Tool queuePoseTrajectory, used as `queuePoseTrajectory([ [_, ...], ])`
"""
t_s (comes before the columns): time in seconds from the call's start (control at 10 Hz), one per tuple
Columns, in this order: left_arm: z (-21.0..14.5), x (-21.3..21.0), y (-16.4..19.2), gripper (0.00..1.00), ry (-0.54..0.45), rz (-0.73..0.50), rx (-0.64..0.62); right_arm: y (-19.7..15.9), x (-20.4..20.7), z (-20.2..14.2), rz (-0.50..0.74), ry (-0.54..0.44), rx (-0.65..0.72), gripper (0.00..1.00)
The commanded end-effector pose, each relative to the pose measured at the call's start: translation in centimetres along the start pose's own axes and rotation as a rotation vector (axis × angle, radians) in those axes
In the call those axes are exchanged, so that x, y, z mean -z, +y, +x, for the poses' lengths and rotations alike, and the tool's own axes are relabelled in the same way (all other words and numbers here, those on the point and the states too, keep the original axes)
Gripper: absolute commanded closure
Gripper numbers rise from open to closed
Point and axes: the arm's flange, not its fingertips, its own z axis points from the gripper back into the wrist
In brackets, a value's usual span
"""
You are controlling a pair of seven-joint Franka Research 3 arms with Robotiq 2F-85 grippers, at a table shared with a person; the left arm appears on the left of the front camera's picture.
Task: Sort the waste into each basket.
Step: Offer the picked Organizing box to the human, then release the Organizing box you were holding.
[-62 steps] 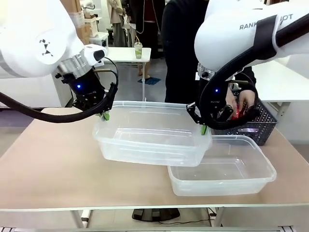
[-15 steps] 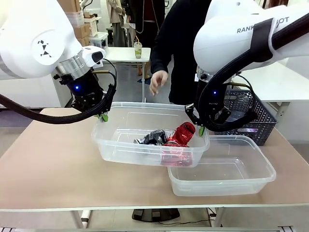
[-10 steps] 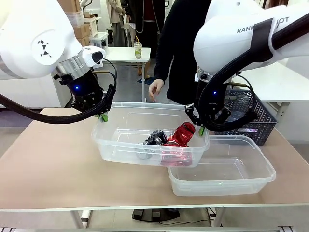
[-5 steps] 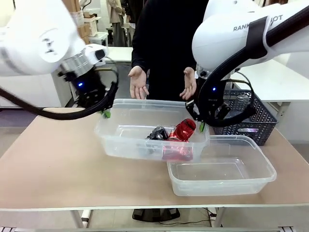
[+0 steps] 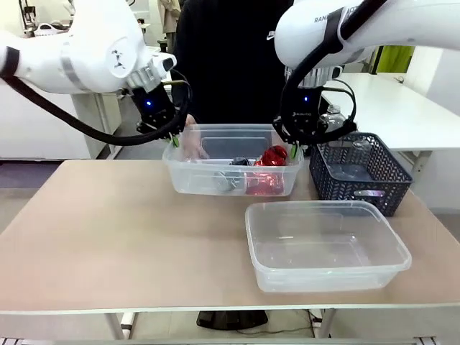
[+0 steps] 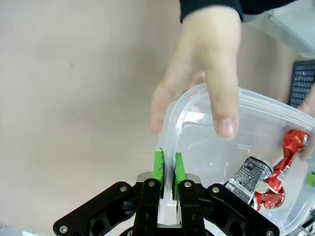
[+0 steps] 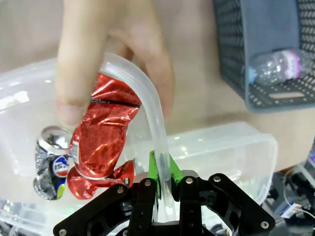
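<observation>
Waste tub at handover: tipping risk

Waste tub (image 5: 188, 180), held between both arms at the far side of the table (image 5: 108, 230) just beside the dark basket (image 5: 381, 188), carries a red crushed can (image 7: 103, 132) and a silvery can (image 7: 49, 162). Left gripper (image 5: 175, 141) and right gripper (image 5: 296, 149) each pinch its rim, and the person's hands (image 6: 197, 83) grasp it too. An uneven release could tip the cans out.

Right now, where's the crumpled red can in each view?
Front: red can right of centre, inside the held clear tub.
Left wrist: red can at the far right edge, in the tub.
Right wrist: red can centre-left, by the tub's curved corner.
Shared landmark: the silvery can beside it.
</observation>
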Motion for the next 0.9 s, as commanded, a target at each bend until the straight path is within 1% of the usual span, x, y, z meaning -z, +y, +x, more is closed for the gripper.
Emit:
queuePoseTrajectory([
  [0.0, -0.92, -0.99, -0.29, 0.90, -0.020, -0.004, 0.038, -0.33, -0.56, -0.98, -0.004, -0.010, -0.003, 0.94],
  [0.8, -0.92, -0.99, -0.29, 0.90, -0.020, -0.004, 0.038, -0.33, -0.56, -0.98, -0.004, -0.010, -0.003, 0.94],
])
